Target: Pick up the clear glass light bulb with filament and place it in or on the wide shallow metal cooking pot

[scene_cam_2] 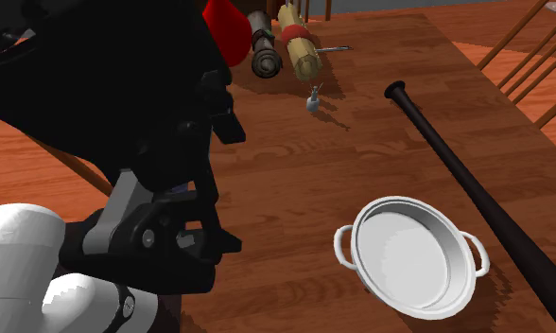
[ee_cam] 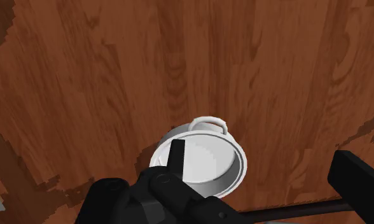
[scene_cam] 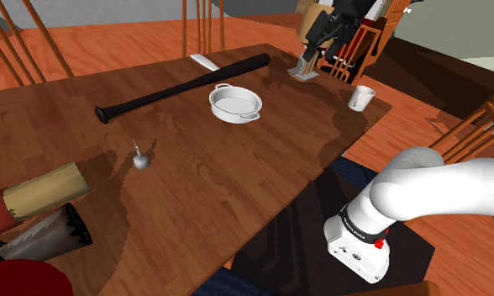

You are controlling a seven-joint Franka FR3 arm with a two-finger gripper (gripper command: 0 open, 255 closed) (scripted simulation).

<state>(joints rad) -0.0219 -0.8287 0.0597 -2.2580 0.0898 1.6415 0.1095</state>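
The light bulb (scene_cam: 139, 160) is small and grey with a thin stem pointing up. It stands on the wooden table (scene_cam: 237, 185) toward the shoulder view's left, and in the second exterior view the bulb (scene_cam_2: 313, 102) is near the far rolls. The wide shallow pot (scene_cam: 234, 103) is white-grey with two loop handles and nothing in it; the pot (scene_cam_2: 413, 255) (ee_cam: 198, 162) lies beside the bat. My gripper (scene_cam: 318, 42) hangs high over the table's far corner, well away from the bulb. In the wrist view the gripper (ee_cam: 263, 159) is open and holds nothing.
A long black baseball bat (scene_cam: 186, 84) lies just behind the pot. A white cup (scene_cam: 362, 97) and a small grey object (scene_cam: 304, 69) stand near the far right corner. Rolled items (scene_cam: 44, 193) crowd the left edge. Wooden chairs (scene_cam: 476, 126) surround the table.
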